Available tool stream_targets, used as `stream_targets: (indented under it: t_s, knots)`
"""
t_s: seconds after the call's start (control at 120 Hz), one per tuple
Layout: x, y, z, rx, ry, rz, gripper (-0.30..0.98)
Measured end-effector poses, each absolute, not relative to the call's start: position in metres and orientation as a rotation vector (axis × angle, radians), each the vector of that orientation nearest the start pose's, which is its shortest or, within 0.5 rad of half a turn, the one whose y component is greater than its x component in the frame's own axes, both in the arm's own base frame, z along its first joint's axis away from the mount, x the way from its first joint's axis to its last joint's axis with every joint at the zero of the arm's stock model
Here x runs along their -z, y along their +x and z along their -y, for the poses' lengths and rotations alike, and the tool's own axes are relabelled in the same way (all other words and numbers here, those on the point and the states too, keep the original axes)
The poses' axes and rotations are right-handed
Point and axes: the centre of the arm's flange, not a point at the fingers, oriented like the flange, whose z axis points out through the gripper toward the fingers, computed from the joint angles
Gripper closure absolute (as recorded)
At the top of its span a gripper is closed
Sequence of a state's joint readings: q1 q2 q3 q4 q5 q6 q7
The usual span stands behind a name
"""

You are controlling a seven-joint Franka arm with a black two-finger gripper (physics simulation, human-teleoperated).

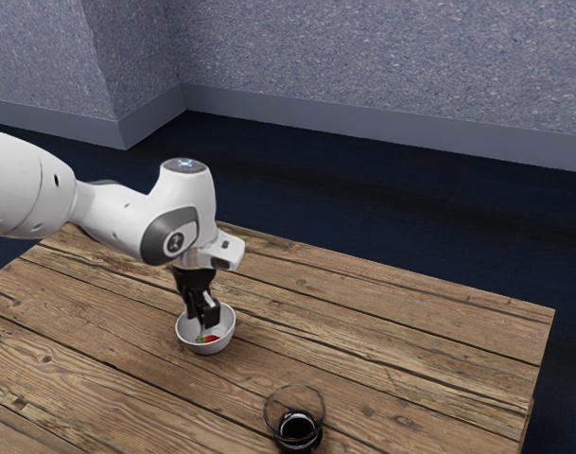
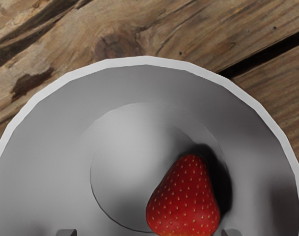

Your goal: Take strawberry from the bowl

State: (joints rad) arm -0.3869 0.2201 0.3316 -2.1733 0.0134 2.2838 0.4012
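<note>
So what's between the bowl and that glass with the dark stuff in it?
Just bare wooden tabletop between the bowl and the glass, as the exterior view shows.

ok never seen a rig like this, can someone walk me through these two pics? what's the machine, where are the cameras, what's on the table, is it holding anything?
It's a simulated white robot arm ending in a black two-finger gripper. The exterior view comes from a camera at the arm's side; the arm reaches in from that view's left. The wrist view is from a camera on the arm's hand, looking down into the bowl.

On the wooden table are a white bowl with a red strawberry lying inside, and a clear glass with something dark in it. The gripper is at the bowl, fingers apart, holding nothing.
</note>
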Motion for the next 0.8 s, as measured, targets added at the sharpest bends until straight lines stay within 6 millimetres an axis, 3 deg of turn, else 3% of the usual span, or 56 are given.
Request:
stream_targets:
  t_s: [0.3,0.8]
  knots:
    - [-0.271,0.549,0.031,-0.202,-2.985,-0.705,0.33]
    - [-0.262,0.554,0.036,-0.201,-2.973,-0.714,0.33]
